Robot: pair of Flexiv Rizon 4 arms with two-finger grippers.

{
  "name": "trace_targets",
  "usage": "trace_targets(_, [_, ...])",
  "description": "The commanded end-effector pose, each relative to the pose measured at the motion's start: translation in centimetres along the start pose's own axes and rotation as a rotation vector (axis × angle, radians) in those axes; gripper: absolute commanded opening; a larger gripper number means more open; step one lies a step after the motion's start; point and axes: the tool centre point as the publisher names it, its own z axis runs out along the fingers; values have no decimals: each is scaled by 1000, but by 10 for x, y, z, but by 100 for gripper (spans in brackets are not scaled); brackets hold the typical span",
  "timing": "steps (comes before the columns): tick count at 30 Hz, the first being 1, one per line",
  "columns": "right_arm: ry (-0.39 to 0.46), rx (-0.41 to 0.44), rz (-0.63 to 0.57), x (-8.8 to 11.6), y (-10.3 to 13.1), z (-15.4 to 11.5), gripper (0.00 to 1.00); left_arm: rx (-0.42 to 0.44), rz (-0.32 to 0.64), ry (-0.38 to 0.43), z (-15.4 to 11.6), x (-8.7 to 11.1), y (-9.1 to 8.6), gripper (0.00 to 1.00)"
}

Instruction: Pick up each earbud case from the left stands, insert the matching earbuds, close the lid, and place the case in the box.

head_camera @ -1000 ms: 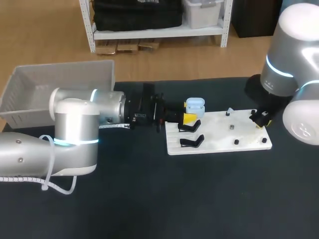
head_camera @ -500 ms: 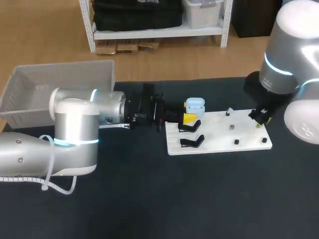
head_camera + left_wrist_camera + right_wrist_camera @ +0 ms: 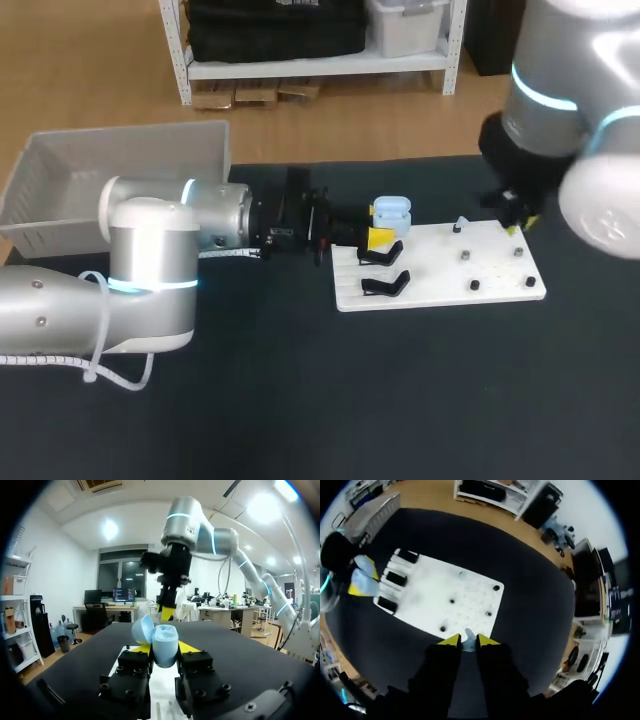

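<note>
Delta vs 1 s back: the right arm has swung up and in toward the far side, so the right gripper point(image 3: 518, 222) now hangs over the board's far right corner instead of its right edge. Left arm, case and stands haven't budged. The board point(image 3: 440, 268) is a flat white matte rectangle. It has a few small dark pegs point(image 3: 475, 286) on its right part and three black angular stands point(image 3: 385, 284) at its left end, and it lies on a dark matte table point(image 3: 300, 400). The earbud case point(image 3: 391, 211) is smooth pale blue plastic, a rounded pebble shape, with its lid point(image 3: 142, 628) flipped open. It's held at the board's left end, just over the stands. The left gripper point(image 3: 164, 651) is clamped on it: the yellow tips press the case body from both sides, the gap only as wide as the case, with blocky black finger bases behind. The right gripper point(image 3: 468, 641) has its tips nearly together, with a small pale blue earbud point(image 3: 468, 635) pinched in the narrow gap, above the board's edge. The box point(image 3: 110, 170) is a pale grey plastic bin with sloped walls. It sits at the table's far left, behind the left arm and well apart from the board.
</note>
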Motion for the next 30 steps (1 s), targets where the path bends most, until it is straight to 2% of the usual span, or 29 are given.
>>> trace_targets(1, [64,29,28,-1,27,-49,0,-7,3,-2,0,1,-2,0])
trace_targets(6, [99,33,47,-1,57,-65,0,-7,3,-2,0,1,-2,0])
trace_targets(12, [124,1,84,-7,81,-60,0,-7,3,-2,0,1,-2,0])
trace_targets(26, [111,-14,87,-6,85,-60,0,-7,3,-2,0,1,-2,0])
trace_targets(27, [122,46,148,-7,84,-62,0,-7,3,-2,0,1,-2,0])
trace_targets(28, [109,58,207,-9,84,-65,0,-7,3,-2,0,1,-2,0])
trace_targets(30, [121,18,385,-18,85,-71,0,-7,3,-2,0,1,-2,0])
